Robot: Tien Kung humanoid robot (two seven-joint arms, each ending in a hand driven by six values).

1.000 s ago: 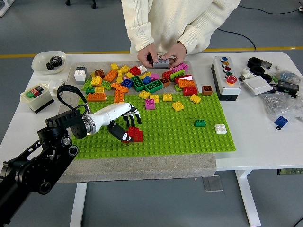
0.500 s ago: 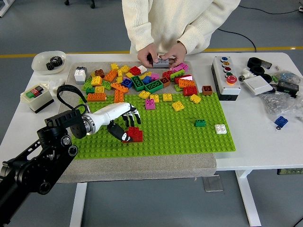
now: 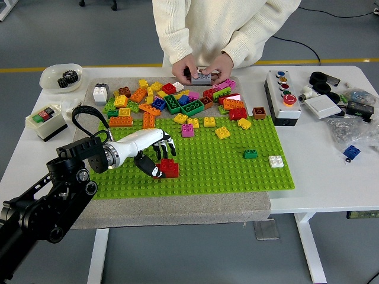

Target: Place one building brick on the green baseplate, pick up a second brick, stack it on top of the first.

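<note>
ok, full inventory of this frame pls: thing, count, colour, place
green baseplate: one, table centre
red brick: one, on baseplate, under left hand
loose bricks: many, mixed colours, baseplate's far edge
small green brick: one, baseplate right
white brick: one, baseplate right
button box: one, white, right of baseplate
switch box: one, red and green buttons, far left
bowl of gears: one, far left corner
blue brick: one, table right
grey brick: one, in person's hands
left hand: fingers around red brick

Setting: robotics lab
Evidence: push-button control box (image 3: 283,97) and gears in a bowl (image 3: 61,77) on the counter (image 3: 331,177); yellow floor line (image 3: 331,61)
</note>
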